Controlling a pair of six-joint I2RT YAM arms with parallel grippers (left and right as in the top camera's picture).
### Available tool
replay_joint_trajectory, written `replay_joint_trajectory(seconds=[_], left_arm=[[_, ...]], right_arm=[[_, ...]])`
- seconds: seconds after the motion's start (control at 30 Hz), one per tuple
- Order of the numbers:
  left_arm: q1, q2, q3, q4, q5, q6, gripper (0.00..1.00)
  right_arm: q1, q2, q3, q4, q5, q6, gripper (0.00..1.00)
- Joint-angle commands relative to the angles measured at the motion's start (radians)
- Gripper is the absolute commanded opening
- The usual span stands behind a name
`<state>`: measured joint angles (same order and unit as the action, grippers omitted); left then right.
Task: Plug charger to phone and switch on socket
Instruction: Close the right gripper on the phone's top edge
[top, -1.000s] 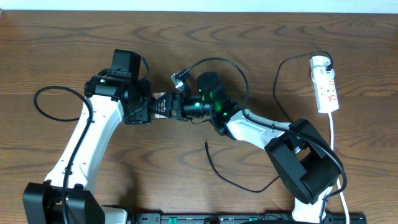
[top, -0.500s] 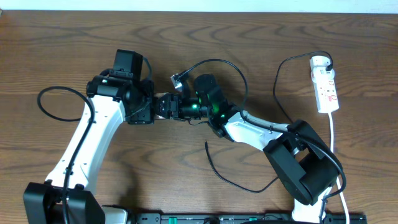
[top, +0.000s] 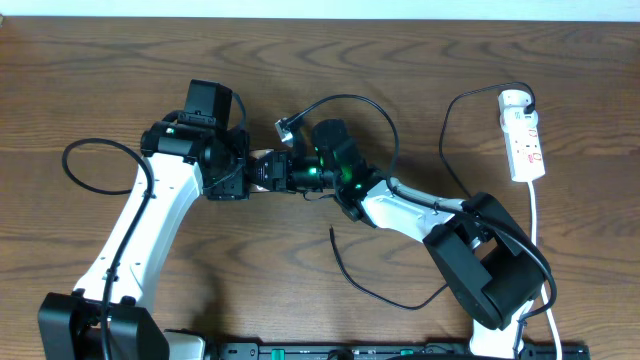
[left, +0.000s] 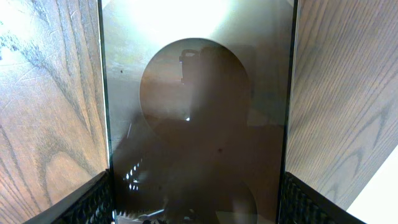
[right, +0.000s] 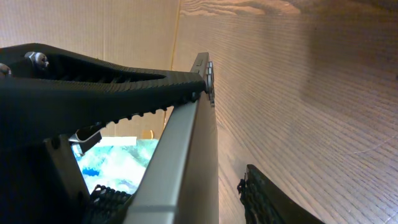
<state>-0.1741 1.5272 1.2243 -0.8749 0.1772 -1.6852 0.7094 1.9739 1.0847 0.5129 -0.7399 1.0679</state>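
Note:
The phone (left: 196, 124) fills the left wrist view, and my left gripper (left: 196, 208) is shut on its two long edges. In the right wrist view the phone (right: 186, 155) stands edge-on between the fingers of my right gripper (right: 186, 199), which is open, with a gap to the right finger. Overhead, the two grippers meet (top: 268, 172) and hide most of the phone. The charger (top: 385, 298) runs from the socket (top: 522, 135) across the table, and its free tip (top: 332, 232) lies loose below the right arm.
The socket's white cord (top: 538, 230) runs down the right side. The left arm's own black cable (top: 75, 165) loops at the left. The right arm's own cable (top: 350, 100) arcs above the grippers.
The left gripper and the right gripper have closed in on each other slightly, the right wrist shifting left. The charger and the socket have not moved.

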Motion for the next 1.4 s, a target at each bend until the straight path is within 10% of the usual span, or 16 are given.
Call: replay_joint_trajectory(seconds=[0.0, 0.7, 1.0, 1.17, 1.37], left_arm=[[-0.002, -0.008, 0.023, -0.002, -0.013, 0.016, 0.07], [-0.002, -0.006, 0.023, -0.003, -0.040, 0.054, 0.07], [-0.002, -0.006, 0.023, -0.003, -0.040, 0.055, 0.08], [-0.002, -0.006, 0.023, -0.003, -0.040, 0.077, 0.73], [0.018, -0.011, 0.024, 0.028, -0.029, 0.163, 0.90]], right_arm=[[0.005, 0.007, 0.014, -0.001, -0.002, -0.010, 0.37], [0.006, 0.008, 0.014, 0.000, -0.011, -0.006, 0.01], [0.006, 0.007, 0.014, 0.000, -0.011, -0.006, 0.01], [0.000, 0.007, 0.014, 0.000, -0.011, -0.006, 0.01], [-0.040, 0.007, 0.014, 0.007, -0.030, -0.006, 0.01]])
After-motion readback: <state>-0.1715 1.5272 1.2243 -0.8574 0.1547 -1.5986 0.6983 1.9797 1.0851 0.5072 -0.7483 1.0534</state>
